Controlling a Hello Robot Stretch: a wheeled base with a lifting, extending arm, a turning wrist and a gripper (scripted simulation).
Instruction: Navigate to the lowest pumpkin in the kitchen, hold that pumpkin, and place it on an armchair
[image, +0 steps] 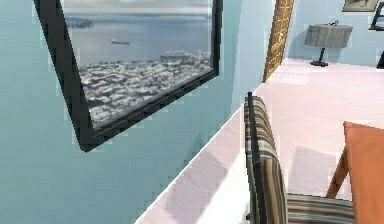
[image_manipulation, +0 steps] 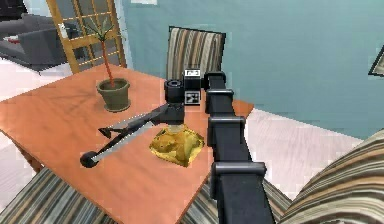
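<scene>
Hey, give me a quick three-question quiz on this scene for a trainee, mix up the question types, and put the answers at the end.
1. True or false: the potted plant stands on the wooden table.
2. Multiple choice: what hangs on the teal wall in the forward view? A) a framed picture of a coast; B) a clock; C) a mirror.
3. Short answer: does the gripper hold the yellowish lump?
Key: 1 true. 2 A. 3 No: the lump lies on the table at the gripper's end.
</scene>
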